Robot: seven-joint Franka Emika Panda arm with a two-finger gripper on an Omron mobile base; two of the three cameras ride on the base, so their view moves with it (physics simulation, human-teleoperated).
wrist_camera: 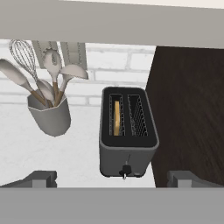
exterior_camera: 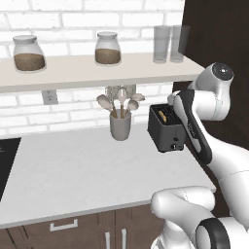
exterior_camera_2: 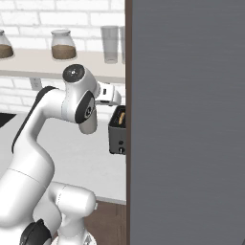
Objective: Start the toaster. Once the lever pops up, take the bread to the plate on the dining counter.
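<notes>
Toaster [wrist_camera: 127, 131], small, boxy and dark grey, stands on the white surface [exterior_camera: 82, 170] beside a grey utensil cup [wrist_camera: 49, 114], tan bread [wrist_camera: 116, 118] in its left slot. End effector [wrist_camera: 112, 179] hovers above, fingers apart, holding nothing. Starting step: next, press the front lever [wrist_camera: 126, 170] down.

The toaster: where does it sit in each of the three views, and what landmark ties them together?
Left base view: toaster right of centre, beside the arm.
Right base view: centre, cut off by the dark panel.
Hand view: centre, bread in its left slot.
Shared landmark: the white counter under it.
</notes>
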